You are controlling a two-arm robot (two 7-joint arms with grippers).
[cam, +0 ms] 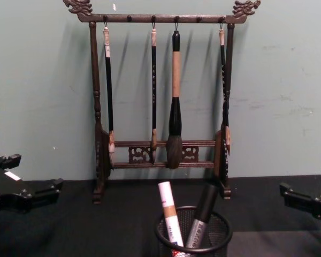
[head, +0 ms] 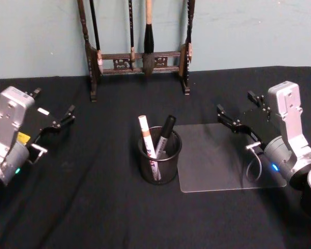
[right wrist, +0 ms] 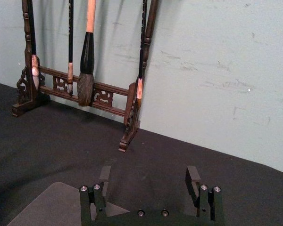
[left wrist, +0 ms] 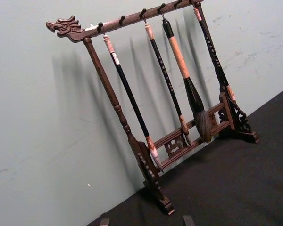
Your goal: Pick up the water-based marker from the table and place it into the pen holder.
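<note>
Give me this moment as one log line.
pen holder: two markers inside | clear mat: bare | left pincer: open, holding nothing | right pincer: open, holding nothing

Brush rack (head: 140, 57): head view's top edge is cutting off its upper half. Pen holder (cam: 192, 235): chest view's bottom edge is cropping its base; mesh is hiding the lower barrels of 2 markers (cam: 171, 214). Marker print: "PAINT" is legible on the white one. Left gripper (left wrist: 144, 220): only 2 fingertips are showing at the left wrist view's edge.

Legible text: "PAINT" on the white marker
</note>
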